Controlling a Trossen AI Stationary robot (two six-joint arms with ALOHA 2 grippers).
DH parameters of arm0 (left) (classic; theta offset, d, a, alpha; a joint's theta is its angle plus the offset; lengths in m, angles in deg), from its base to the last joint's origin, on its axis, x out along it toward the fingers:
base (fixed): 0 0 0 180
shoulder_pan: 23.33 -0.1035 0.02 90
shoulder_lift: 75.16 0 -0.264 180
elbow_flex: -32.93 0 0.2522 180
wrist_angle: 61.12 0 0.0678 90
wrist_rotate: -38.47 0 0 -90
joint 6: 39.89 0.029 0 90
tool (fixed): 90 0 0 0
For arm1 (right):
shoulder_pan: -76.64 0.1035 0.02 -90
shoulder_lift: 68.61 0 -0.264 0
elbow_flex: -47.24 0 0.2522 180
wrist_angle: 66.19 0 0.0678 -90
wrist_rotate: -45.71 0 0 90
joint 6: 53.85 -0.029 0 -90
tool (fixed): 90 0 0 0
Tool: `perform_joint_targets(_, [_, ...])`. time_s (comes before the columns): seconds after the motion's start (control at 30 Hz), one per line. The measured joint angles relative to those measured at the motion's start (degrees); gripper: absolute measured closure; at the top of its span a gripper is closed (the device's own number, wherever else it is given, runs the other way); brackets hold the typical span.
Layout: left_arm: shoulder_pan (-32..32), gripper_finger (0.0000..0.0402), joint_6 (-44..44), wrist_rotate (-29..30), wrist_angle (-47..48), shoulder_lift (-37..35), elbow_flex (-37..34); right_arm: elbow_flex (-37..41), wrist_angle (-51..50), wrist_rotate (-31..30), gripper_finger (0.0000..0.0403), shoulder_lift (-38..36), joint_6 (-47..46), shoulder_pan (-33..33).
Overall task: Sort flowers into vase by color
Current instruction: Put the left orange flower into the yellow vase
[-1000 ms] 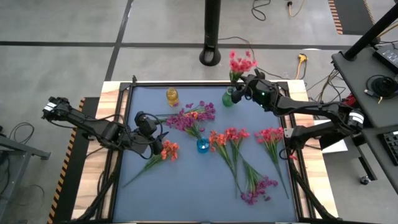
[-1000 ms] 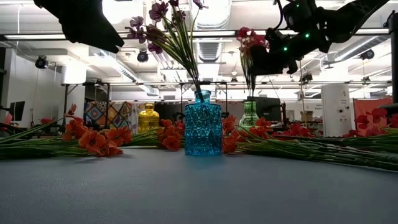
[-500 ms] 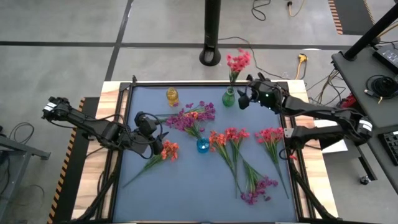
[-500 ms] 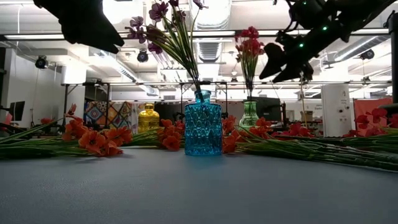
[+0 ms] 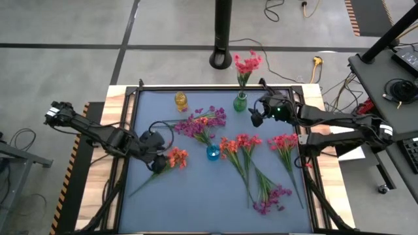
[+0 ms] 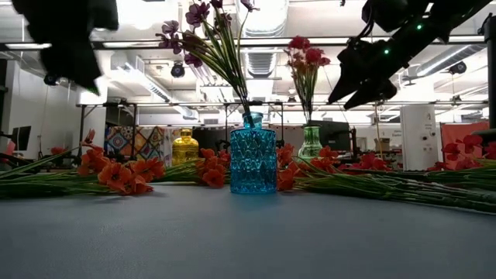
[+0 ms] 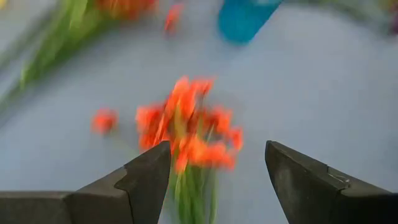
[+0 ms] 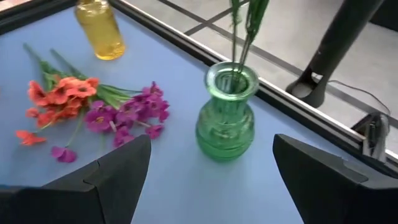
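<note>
Nearest the front edge of the table, a purple-magenta sprig lies loose on the blue mat, its stem running back toward an orange-red bunch and a red-pink bunch, both flat on the mat and unsorted.

At mid-table the left gripper hangs just above an orange sprig that lies on the mat; in the left wrist view its fingers are spread wide with the orange blossoms between them, nothing gripped. Just beside it stands the blue vase, already holding purple flowers. Behind the blue vase a mixed heap of purple and orange sprigs is not yet picked.

Farther back, the right gripper hovers next to the green vase, fingers wide apart and empty, with the red-pink flowers standing in that vase. The yellow vase at the back holds nothing.

By my reading, roughly one sprig each of purple and red-pink is placed; no orange is in a vase, and most flowers are left on the mat.
</note>
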Motion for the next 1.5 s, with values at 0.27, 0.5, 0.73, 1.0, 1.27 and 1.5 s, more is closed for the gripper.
perform_joint_targets(0.27, [6.73,0.0157,-7.99,-3.26,3.49,4.64,-0.04,0.00,-0.91,-0.04,0.0074,-0.05,-1.76,3.97])
perform_joint_targets(0.5, [13.09,0.0157,-16.87,-3.18,3.34,12.22,-0.09,0.00,-2.78,-0.02,0.0072,-0.10,-3.07,7.21])
perform_joint_targets(0.73, [16.47,0.0122,-20.88,-6.17,1.96,20.14,0.11,0.00,-5.56,-0.04,0.0072,-0.22,-5.17,9.75])
perform_joint_targets(1.0, [16.75,0.0074,-20.72,-5.71,2.65,29.01,0.44,0.00,-5.96,-0.04,0.0073,-0.05,-5.87,11.31])
perform_joint_targets(1.27, [16.79,0.0109,-22.12,-6.00,3.52,35.70,1.95,0.00,-6.24,-0.07,0.0076,-0.02,-6.02,11.61])
perform_joint_targets(1.5, [16.81,0.0222,-25.81,-6.46,2.59,36.05,2.51,0.00,-6.20,-0.07,0.0078,-0.02,-6.27,12.87])
